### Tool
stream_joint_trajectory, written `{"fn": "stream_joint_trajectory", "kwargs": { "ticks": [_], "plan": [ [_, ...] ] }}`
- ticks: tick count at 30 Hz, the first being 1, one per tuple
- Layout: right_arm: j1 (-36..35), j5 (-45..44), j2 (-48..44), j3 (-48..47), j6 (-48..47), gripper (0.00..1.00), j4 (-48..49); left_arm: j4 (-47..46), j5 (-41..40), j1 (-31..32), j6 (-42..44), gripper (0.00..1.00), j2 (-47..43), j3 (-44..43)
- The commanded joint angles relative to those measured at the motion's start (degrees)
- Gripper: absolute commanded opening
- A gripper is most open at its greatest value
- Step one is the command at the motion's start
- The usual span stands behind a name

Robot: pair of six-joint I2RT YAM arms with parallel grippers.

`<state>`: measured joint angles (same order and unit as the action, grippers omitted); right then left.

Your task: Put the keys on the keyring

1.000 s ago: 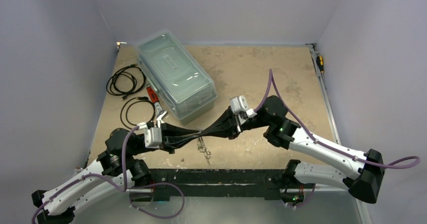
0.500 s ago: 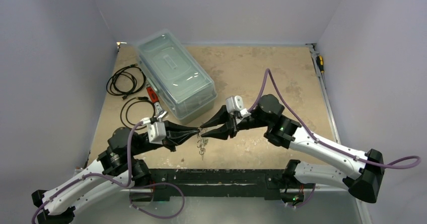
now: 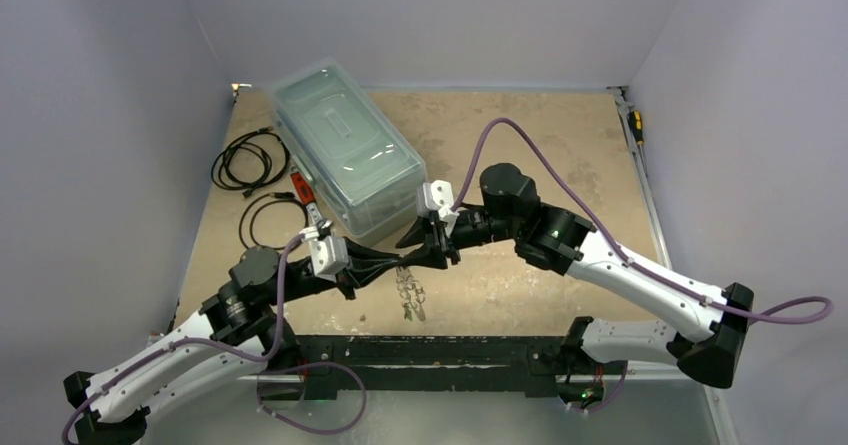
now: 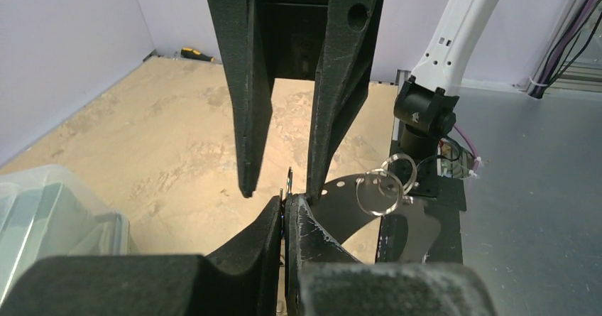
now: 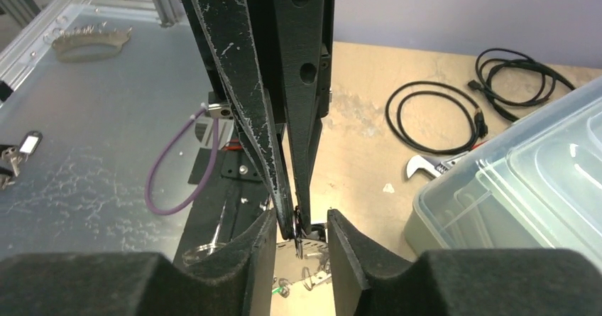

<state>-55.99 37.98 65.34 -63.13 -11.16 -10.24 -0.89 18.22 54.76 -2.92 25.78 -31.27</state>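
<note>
Since a second ago the right arm has swung left, toward the clear plastic box (image 3: 348, 150). Its pincer (image 5: 298, 225) has gone from clamped to partly parted. The left pincer (image 4: 285, 206) has gone from slightly parted to fully closed.

Both pincers now meet tip to tip above the near middle of the sandy surface (image 3: 540, 155), just in front of the box. The left pincer's closed tips pinch a thin sliver of metal, seen edge-on. From that spot the keyring (image 4: 337, 206), a curved band, sweeps out to one side in the air. Two small metal rings (image 4: 380, 190) hang on its edge.

The right pincer's two fingers stand a moderate way apart, one either side of the left pincer's tips. They grip nothing. Beneath them the keys (image 5: 314, 275) dangle as a small cluster of metal with a glimpse of green. Whether each one is already threaded cannot be told.

This looks like a handover. The left pincer seems to have taken the hold, and the right has let go so it can take a new grip.

The next move probably calls for the right pincer to close on one small piece only, a key or a ring. The left must keep the band steady, because everything there is tiny and crowded together.
</note>
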Motion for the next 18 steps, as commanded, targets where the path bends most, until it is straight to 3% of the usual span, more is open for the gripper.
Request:
{"fn": "stream_joint_trajectory", "kwargs": {
  "ticks": [1,8,18],
  "plan": [
    [-0.26,-1.97,1.94,-5.19,-4.57,0.32,-8.51,-2.41,2.20,-0.01,-0.27,0.00,0.49,-3.16],
    [-0.26,-2.48,4.13,-7.08,-6.76,0.11,-12.65,-1.87,2.13,-0.01,0.41,0.00,-0.20,-3.32],
    [-0.26,-3.40,3.22,-6.38,-6.60,0.18,-13.15,-1.75,3.54,-0.04,0.48,0.00,-0.20,-3.59]
  ]
}}
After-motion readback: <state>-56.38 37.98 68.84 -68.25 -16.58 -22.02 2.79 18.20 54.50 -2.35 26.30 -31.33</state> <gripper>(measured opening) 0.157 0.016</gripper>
